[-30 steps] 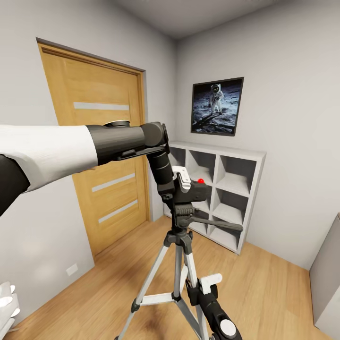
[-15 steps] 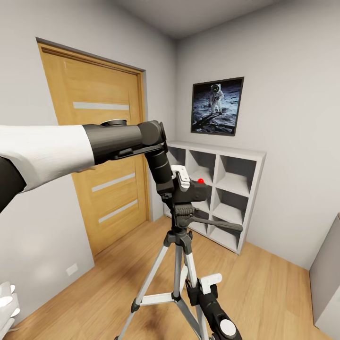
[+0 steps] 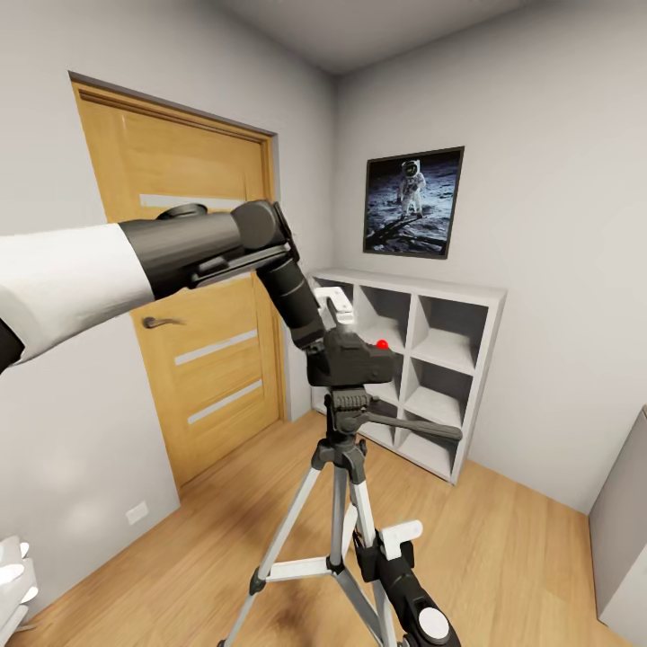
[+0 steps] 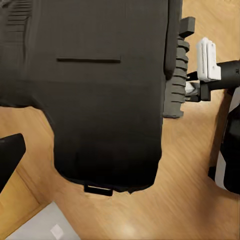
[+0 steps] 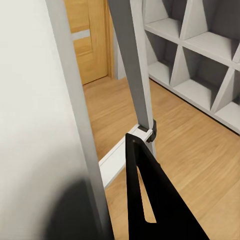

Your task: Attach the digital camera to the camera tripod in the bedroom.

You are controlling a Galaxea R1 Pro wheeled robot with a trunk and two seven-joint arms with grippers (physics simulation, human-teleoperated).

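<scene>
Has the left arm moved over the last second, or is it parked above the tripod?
Yes. Against the door, the left arm's wrist has risen and drawn back toward the robot, uncovering the door handle. The digital camera stays on the camera tripod.

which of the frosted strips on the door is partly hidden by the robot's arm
The second strip down on the oak door: the left arm crosses in front of it, leaving short pieces visible. The two lower strips, below the arm, are fully visible.
</scene>
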